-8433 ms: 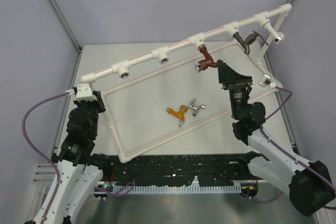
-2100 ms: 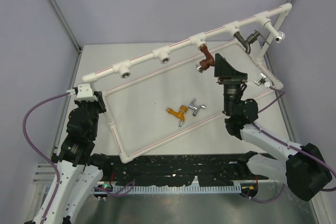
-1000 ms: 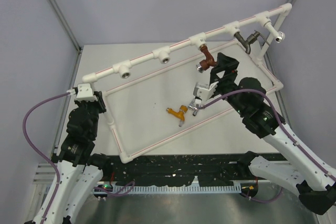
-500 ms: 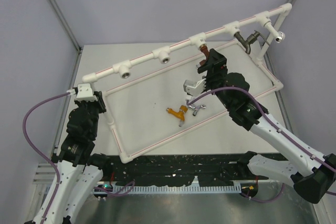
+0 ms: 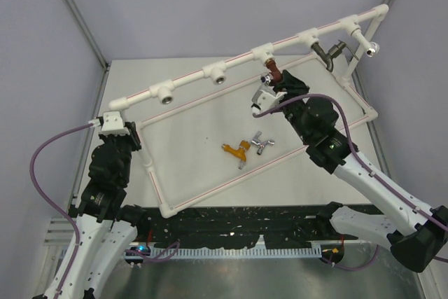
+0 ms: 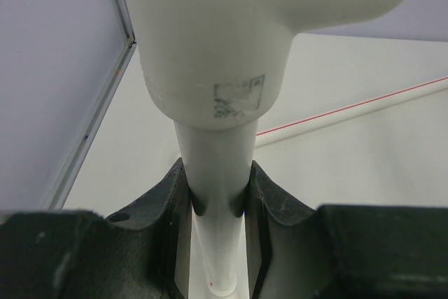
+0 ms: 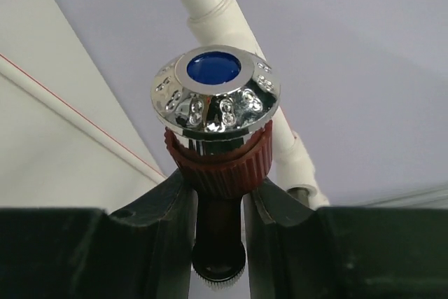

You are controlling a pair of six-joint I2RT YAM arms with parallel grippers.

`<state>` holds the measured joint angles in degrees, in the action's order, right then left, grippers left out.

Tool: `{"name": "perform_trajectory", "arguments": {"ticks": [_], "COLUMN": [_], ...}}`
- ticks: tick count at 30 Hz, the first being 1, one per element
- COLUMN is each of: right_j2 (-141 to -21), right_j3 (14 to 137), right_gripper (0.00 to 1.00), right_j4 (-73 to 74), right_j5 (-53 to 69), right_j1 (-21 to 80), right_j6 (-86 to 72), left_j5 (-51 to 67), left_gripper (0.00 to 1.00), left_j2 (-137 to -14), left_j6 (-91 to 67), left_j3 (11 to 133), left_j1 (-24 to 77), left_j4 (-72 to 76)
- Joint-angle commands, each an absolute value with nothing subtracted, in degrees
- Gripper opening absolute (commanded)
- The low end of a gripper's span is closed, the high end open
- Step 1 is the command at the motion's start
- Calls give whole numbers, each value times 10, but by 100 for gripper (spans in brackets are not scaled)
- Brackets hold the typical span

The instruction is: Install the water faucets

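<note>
The pale grey worktop (image 5: 189,113) carries a white plastic pipe frame (image 5: 210,189); inside its base rectangle lie a small orange faucet (image 5: 237,149) and a small silver faucet (image 5: 262,143). Both rest just beside each other.

Bright even light, soft shadows, wrist close-ups blurred.

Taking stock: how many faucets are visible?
5: red-brown faucet in the right gripper, dark grey faucet and white faucet on the pipe frame, orange faucet and silver faucet lying on the table.
</note>
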<state>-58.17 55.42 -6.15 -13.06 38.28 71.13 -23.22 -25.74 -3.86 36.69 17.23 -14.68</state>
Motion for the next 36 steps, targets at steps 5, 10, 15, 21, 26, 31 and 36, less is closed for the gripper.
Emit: {"name": "perform_trajectory", "arguments": {"ticks": [5,10,15,21,26,31,36], "right_j2": [-579,-613,-656,-643,-602,-526,-394], "right_j3": [484,410,379,367,310,239,175], "right_gripper": [5,5,9,59,95,95,95], "right_j4": [-372,-592,-684,-713,-747,-715,-568], "right_j5": [-59,-170,-252,-226,-188,-164,-170], "right_j1": [352,342,343,340,326,321,320], "right_j6": [-39,-382,-620,-556,-450,-342,-250], "left_j5": [-179,-178,-178,-181,-181,-178,-173], "left_gripper": [0,0,0,0,0,0,0], "left_j2": [-264,-263,-261,-264,-273,-279,-279], "left_j6": [-22,-23,-23,-23,-22,-22,-24], "left_j3": [367,367,367,367,368,371,372], "left_j1": [182,182,182,182,182,184,182], "left_j4": [-181,-180,-180,-181,-183,-186,-187]}}
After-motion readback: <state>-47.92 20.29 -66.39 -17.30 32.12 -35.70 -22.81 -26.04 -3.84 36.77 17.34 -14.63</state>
